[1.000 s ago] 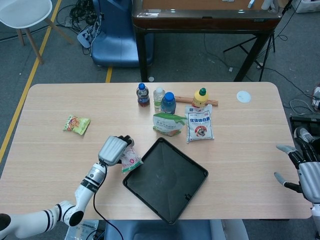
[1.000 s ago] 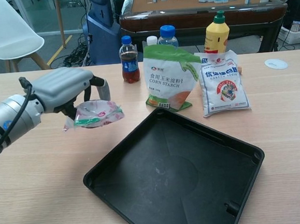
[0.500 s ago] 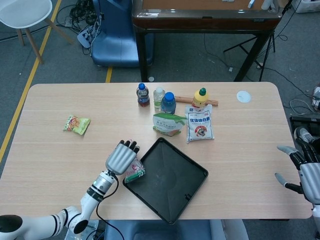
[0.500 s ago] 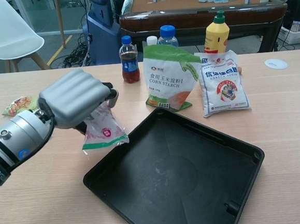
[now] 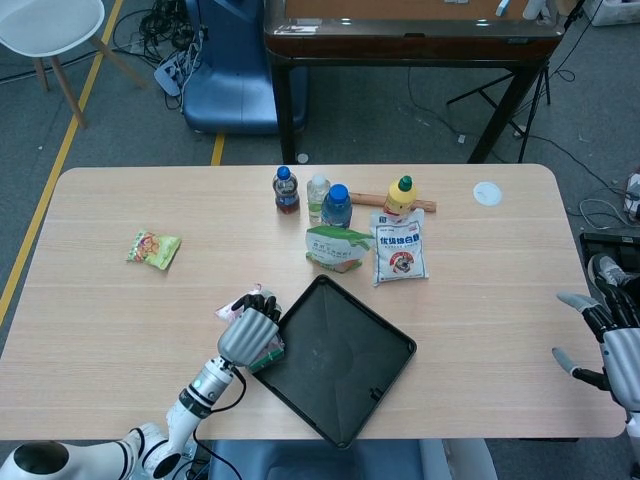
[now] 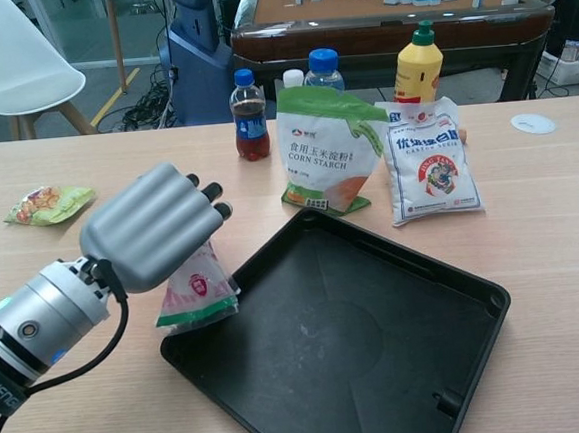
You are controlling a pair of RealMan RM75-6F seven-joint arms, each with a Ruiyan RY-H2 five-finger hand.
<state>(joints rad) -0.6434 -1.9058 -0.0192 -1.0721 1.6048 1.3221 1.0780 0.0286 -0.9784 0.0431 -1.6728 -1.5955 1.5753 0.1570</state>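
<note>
Lower left of chest view: left hand [image 6: 155, 225] grips pink-green pkt [image 6: 197, 292] at black tray [image 6: 382, 370] corner. Right hand [image 5: 612, 335], far right edge of head view, fingers spread, holding nothing.

Grey floor [image 5: 400, 110] (yellow line [image 5: 60, 160] along it), white chair [image 5: 45, 25], dark mahjong table [image 5: 410, 35], blue seat [image 5: 235, 70].

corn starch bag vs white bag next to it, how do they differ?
The corn starch bag has a green top and orange base; the white bag is white with blue lettering and a round red emblem. The corn starch bag looks fuller and taller than the white bag. Both stand behind the black tray.
</note>
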